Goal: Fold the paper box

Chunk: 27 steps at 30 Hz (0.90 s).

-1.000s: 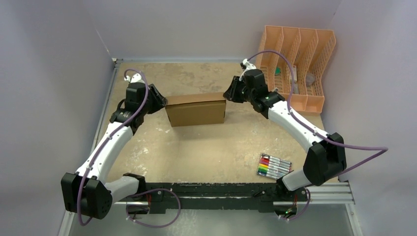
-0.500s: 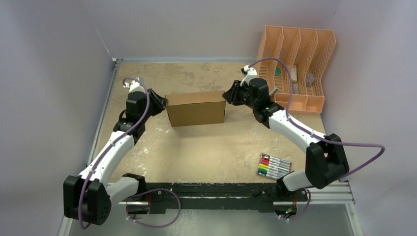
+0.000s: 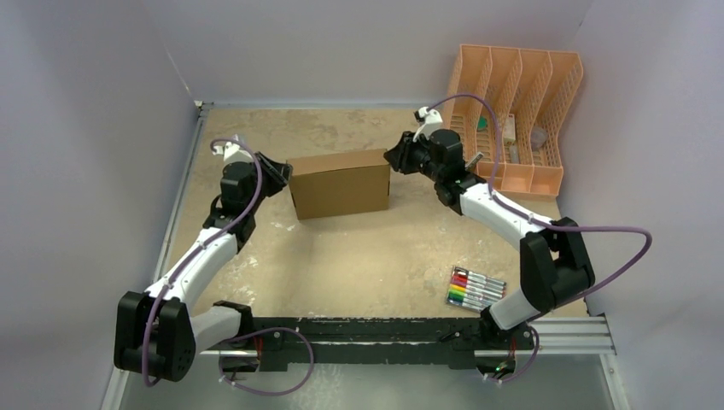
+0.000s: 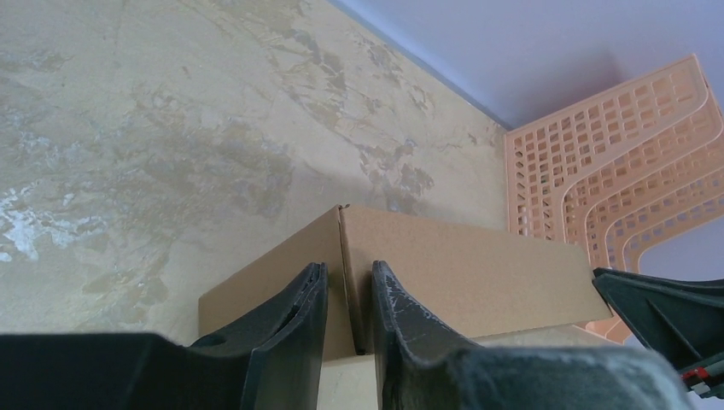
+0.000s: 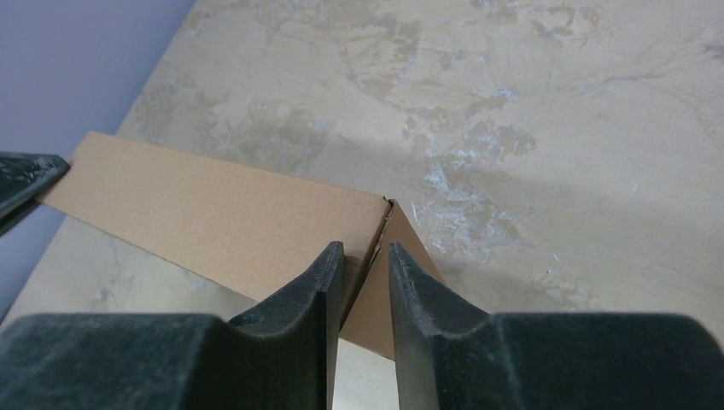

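Top external: arms angled inward, left tool (image 3: 280, 174) and right tool (image 3: 392, 160) pinching paper box (image 3: 341, 184) ends

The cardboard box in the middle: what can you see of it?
The paper box is plain brown corrugated cardboard, closed, a shallow rectangle upright on a long side, seemingly resting on the table, broad face toward the near edge. The left pincer nips its left end, the right pincer its right end, each at a corner seam.

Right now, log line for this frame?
paper box: assembled, gripped at both ends | left gripper: shut on left end | right gripper: shut on right end
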{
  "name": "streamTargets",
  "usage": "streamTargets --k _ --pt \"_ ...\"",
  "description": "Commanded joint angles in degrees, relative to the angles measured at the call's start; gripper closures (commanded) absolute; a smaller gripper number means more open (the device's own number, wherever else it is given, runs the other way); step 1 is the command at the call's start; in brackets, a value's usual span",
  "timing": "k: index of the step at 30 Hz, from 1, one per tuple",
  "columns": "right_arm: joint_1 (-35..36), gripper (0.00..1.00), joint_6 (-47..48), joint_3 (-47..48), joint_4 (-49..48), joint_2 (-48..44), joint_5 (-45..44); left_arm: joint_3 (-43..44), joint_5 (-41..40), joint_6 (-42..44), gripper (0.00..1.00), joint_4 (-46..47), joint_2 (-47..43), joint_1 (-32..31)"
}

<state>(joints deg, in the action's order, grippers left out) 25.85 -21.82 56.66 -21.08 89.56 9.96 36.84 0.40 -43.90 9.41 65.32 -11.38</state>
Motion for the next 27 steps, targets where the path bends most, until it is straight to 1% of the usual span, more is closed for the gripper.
streamTargets --k 1,5,9,13,19,21,24,27 --pt "2.2 0.7 5.9 2.0 28.7 5.5 9.9 -0.6 5.8 4.0 0.75 -18.4 5.0 -0.8" --pt "2.2 0.67 6.7 6.3 30.3 5.6 11.8 1.3 7.4 4.7 0.75 -19.3 3.9 -0.8" --pt "2.2 0.67 6.8 6.1 30.4 3.8 12.5 0.7 8.5 4.6 0.73 -21.7 0.3 -0.8" --pt "2.2 0.67 5.2 1.2 27.8 -0.6 14.7 -0.6 8.4 4.2 0.71 -24.3 -5.0 -0.8" --pt "2.3 0.67 3.9 -5.6 25.9 -7.0 13.7 -0.2 8.5 4.3 0.69 -28.7 -9.5 -0.8" --pt "2.4 0.67 2.7 -8.0 25.4 -9.3 12.5 -0.2 9.5 4.6 0.68 -30.0 -11.4 -0.8" --pt "2.6 0.67 -0.1 -13.3 21.9 -14.5 10.3 -2.2 10.6 4.9 0.67 -31.5 -15.6 -0.8" --pt "2.6 0.65 -2.9 -16.5 22.3 -20.5 5.2 -3.8 11.0 3.3 0.65 -33.8 -20.1 -1.3"
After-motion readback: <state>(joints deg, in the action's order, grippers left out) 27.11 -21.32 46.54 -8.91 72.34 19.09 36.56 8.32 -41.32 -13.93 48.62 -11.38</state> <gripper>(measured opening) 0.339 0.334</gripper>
